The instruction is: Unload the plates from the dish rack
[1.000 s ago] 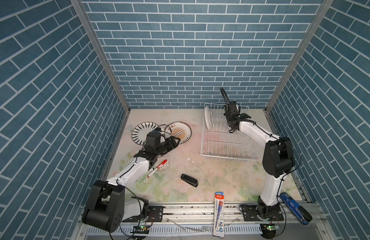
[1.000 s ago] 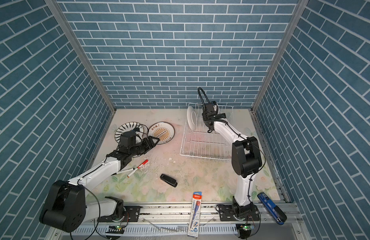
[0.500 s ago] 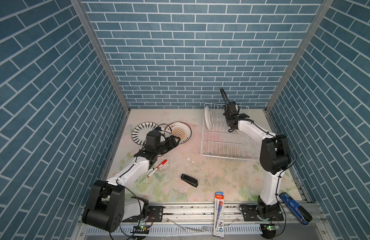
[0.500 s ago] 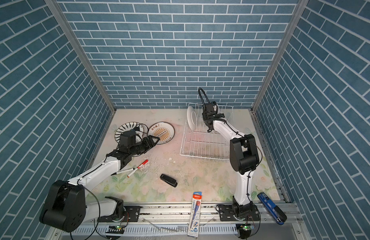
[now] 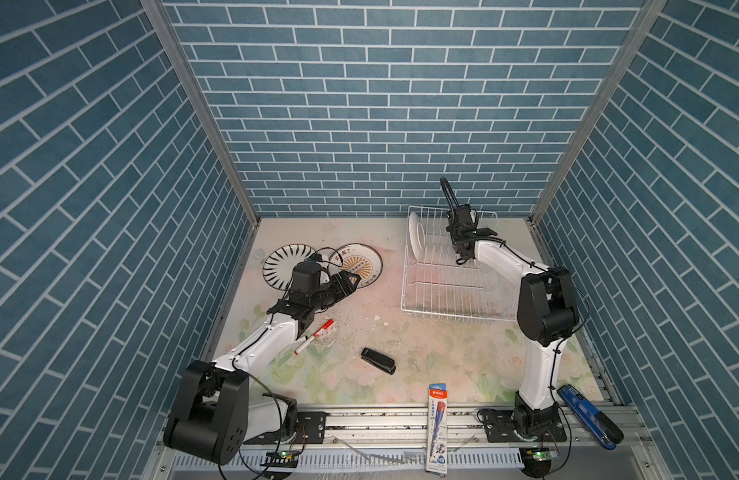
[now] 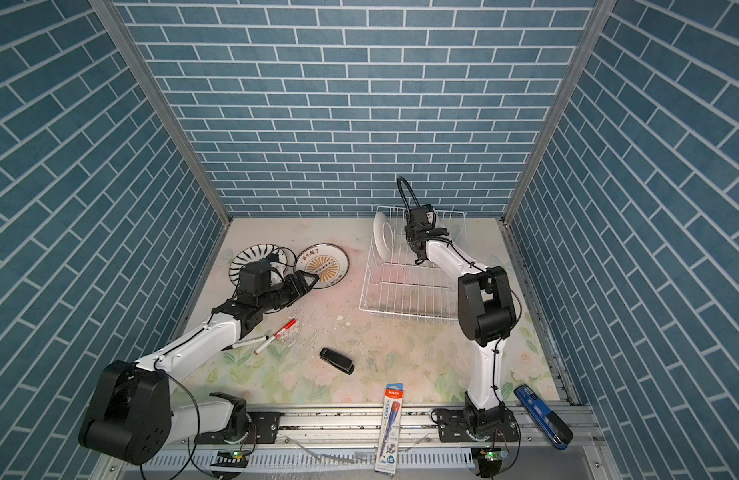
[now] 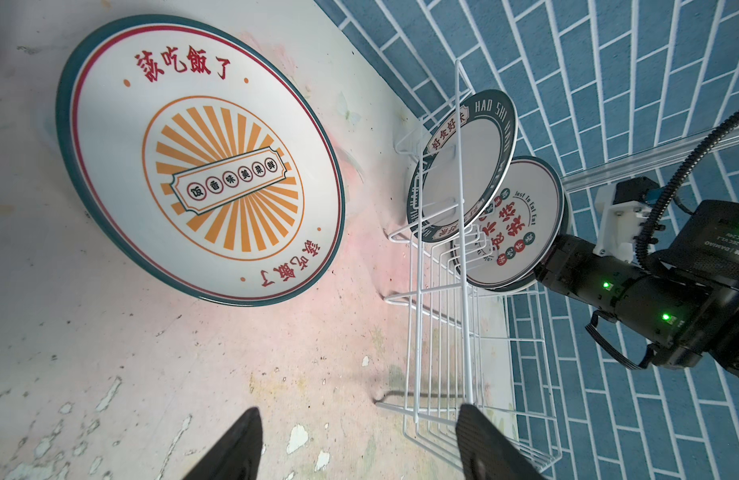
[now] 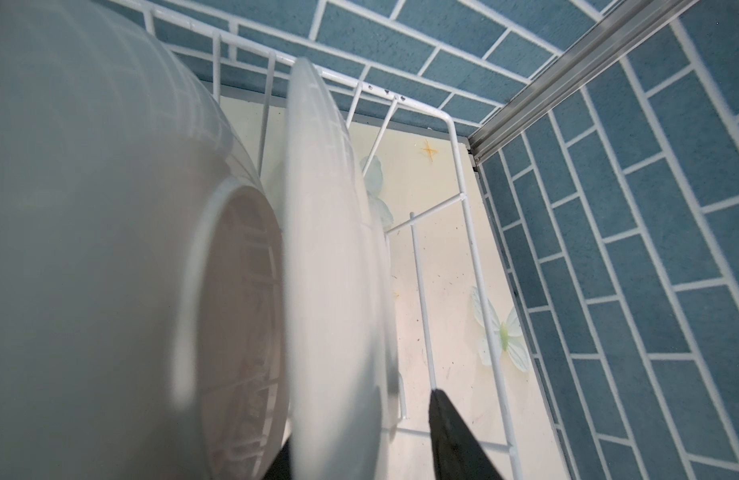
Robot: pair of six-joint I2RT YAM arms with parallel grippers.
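Dish rack [image 5: 446, 291], white wire, stands at the back right of the floral table [image 5: 434, 357]. Three plates stand upright in it: a green-rimmed lettered plate [image 7: 480, 158], behind it a red-lettered plate [image 7: 525, 232], and a third behind that. Two more lie flat on the left, well apart from the rack: a black-striped plate [image 5: 276, 266] beside an orange sunburst plate [image 5: 361, 259]. Right gripper [image 8: 363, 419] straddles the third plate's rim, jaws partly apart, a gap showing at one finger. Left gripper [image 7: 359, 449] hovers by the sunburst plate, jaws wide and empty.
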